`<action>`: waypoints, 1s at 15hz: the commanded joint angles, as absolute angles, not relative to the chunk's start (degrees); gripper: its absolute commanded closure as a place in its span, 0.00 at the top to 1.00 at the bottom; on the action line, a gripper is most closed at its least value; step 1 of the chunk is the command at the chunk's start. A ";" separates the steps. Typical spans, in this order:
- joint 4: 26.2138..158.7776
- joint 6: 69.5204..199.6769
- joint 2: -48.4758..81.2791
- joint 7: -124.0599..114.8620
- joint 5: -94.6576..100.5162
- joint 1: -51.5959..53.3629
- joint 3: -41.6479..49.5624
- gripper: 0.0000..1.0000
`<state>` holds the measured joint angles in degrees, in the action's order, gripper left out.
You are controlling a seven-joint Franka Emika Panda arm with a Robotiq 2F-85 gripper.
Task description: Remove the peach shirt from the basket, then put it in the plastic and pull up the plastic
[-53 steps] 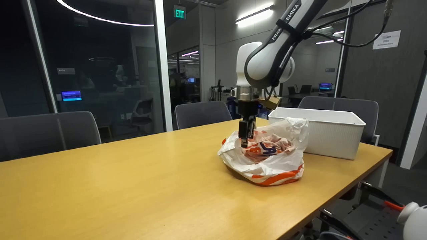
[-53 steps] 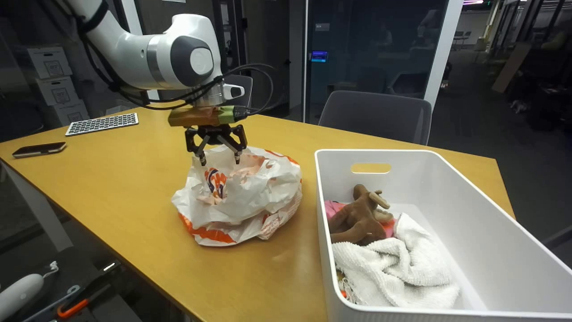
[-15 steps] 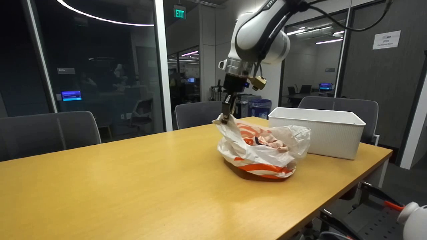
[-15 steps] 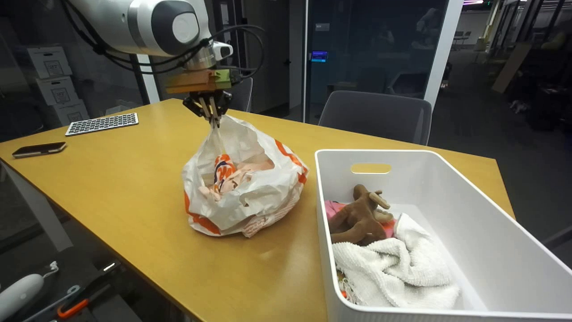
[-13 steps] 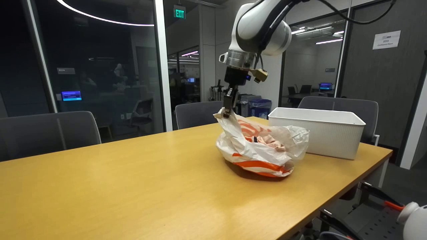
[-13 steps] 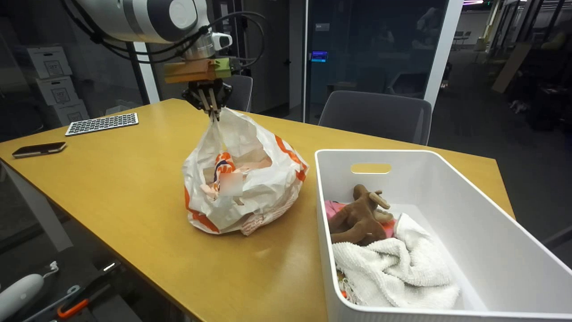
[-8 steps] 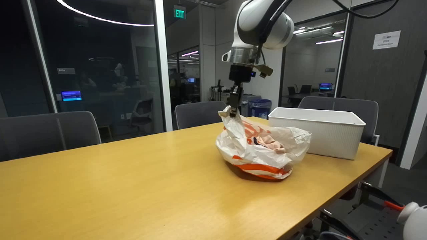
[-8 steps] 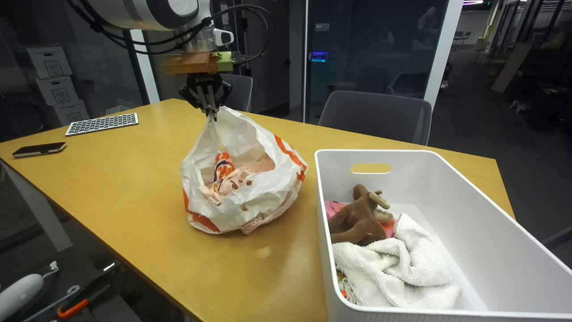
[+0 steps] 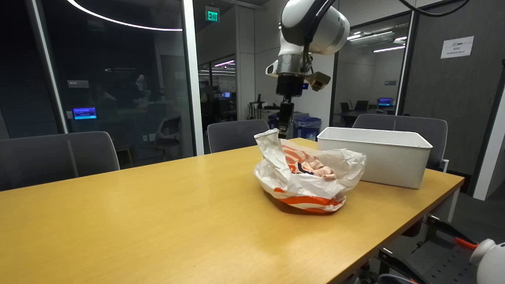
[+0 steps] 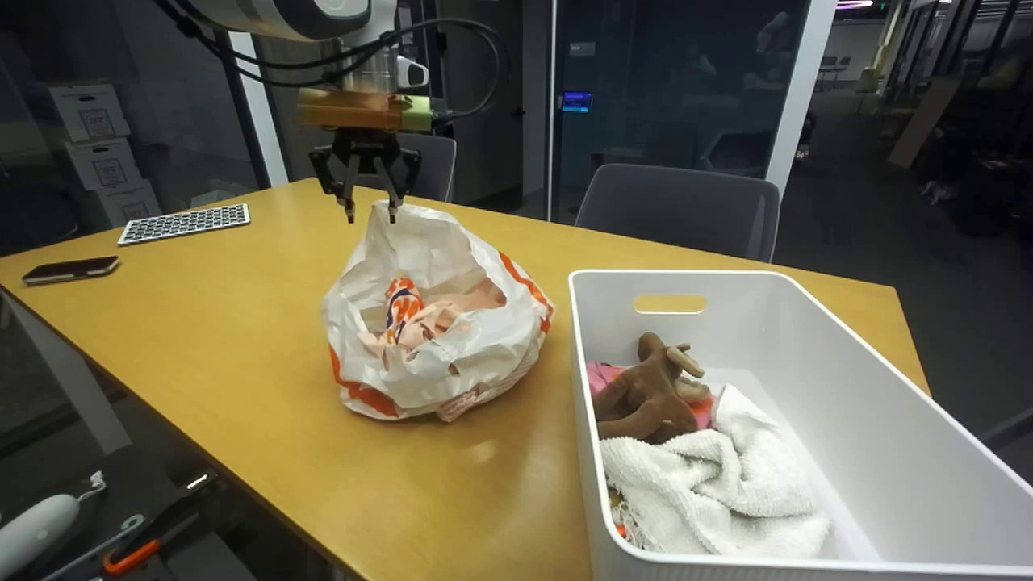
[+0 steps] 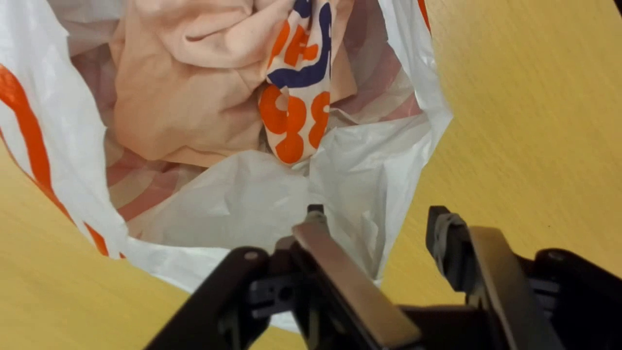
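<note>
Plastic (image 10: 492,351) gapes upward; basket (image 10: 855,411) close beside, gap apparently narrow.

Plastic bag (image 10: 492,351): one. Peach shirt (image 11: 189,102): one. White basket (image 9: 382,159): one. Plush toy (image 10: 646,395): one. White towel (image 10: 718,484): one. Keyboard (image 10: 186,223): one. Phone (image 10: 71,270): one. Stacked boxes (image 10: 106,165): three.

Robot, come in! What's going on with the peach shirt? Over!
Pincer open, empty. Peach shirt inside the open-topped plastic. Nothing visibly in the way.
</note>
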<state>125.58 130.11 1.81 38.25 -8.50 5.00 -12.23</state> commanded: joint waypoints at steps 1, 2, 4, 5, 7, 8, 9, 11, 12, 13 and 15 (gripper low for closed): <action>124.51 125.63 -1.89 37.15 -6.68 5.02 -9.33 0.84; 124.31 125.18 -2.44 36.50 -5.74 4.83 -8.53 0.94; 124.13 124.96 -3.37 34.08 -2.53 4.41 -6.90 1.00; 124.03 124.33 -3.70 32.73 -0.93 4.15 -6.16 1.00; 124.26 123.60 -4.33 29.93 2.06 3.67 -4.96 1.00; 124.55 123.54 -4.62 29.00 3.19 3.53 -4.49 1.00; 124.88 123.54 -4.91 28.52 3.82 3.38 -4.04 1.00; 124.53 124.49 -3.41 30.16 2.46 3.82 -3.77 1.00; 124.55 124.44 -3.41 29.95 2.68 3.73 -3.64 1.00; 124.57 124.41 -3.41 29.76 2.81 3.72 -3.62 1.00; 124.58 124.36 -3.41 29.54 2.86 3.72 -3.64 1.00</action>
